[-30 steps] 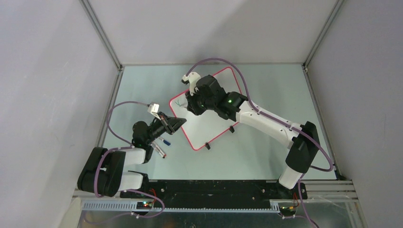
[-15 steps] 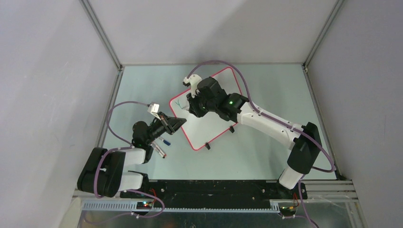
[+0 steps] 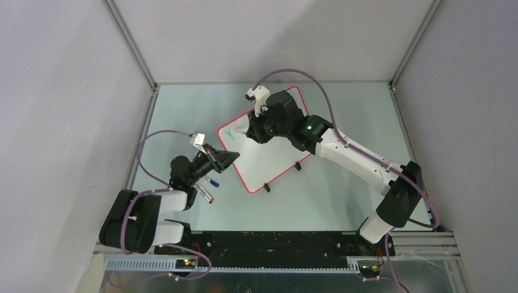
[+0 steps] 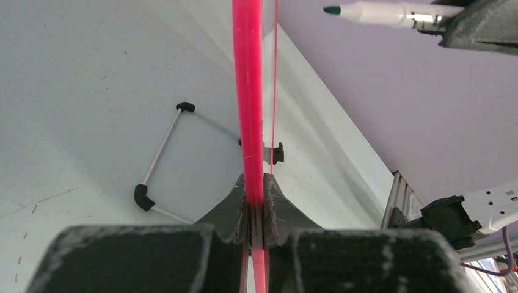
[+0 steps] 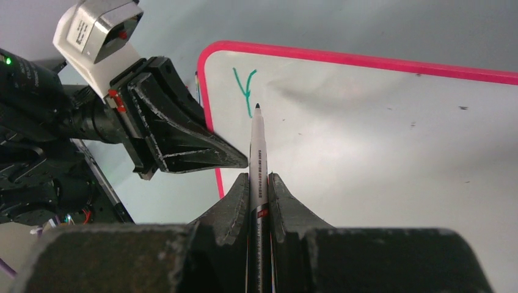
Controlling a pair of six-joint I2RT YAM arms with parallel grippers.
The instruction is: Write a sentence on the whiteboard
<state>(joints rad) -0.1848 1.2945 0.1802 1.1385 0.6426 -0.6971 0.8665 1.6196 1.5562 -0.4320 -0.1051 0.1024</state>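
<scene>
Whiteboard: glossy white face, smooth, with soft reflections and a few dark specks. Its rim: smooth red-pink plastic, slightly shiny. Marker: smooth white plastic barrel with printed lettering. Right gripper and left gripper: matt black, grainy, edges scuffed pale. Table: pale, matt, finely scratched and speckled. Frame rails: dull grey metal. Arm shell: smooth white plastic. Cable: smooth purple sheath.

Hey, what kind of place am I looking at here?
Most likely a robotics lab test cell: plain grey wall panels on aluminium framing enclose a table, with a left arm and right arm bolted along its near edge.
</scene>
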